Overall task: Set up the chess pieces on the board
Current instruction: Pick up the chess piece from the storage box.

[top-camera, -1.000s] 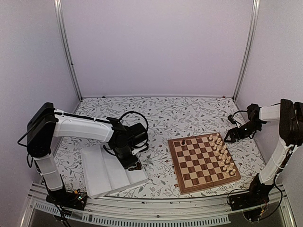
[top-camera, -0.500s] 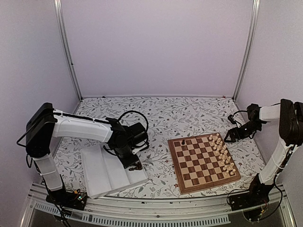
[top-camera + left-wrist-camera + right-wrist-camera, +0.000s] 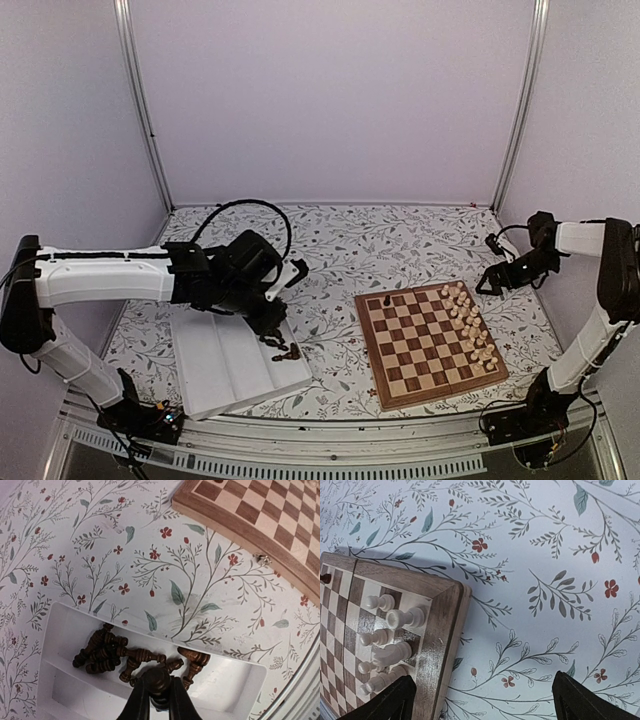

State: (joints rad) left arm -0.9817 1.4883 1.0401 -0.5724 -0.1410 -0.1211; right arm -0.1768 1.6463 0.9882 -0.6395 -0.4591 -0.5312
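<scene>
At the left, a white ridged tray (image 3: pixel 215 368) lies on the floral tablecloth (image 3: pixel 380 245). A heap of dark brown chessmen (image 3: pixel 107 652) lies at the tray's right end. Above that heap, the left gripper (image 3: pixel 157 690) is pinched narrow on one dark brown chessman (image 3: pixel 157 678), which is clear of the tray. To the right lies the chessboard (image 3: pixel 440 392). A lone dark piece (image 3: pixel 386 301) stands on its far left corner, and cream chessmen (image 3: pixel 468 325) fill two rows along its right edge. The right gripper (image 3: pixel 488 286) hangs spread wide and holds nothing, over the cloth just past the board's far right corner.
</scene>
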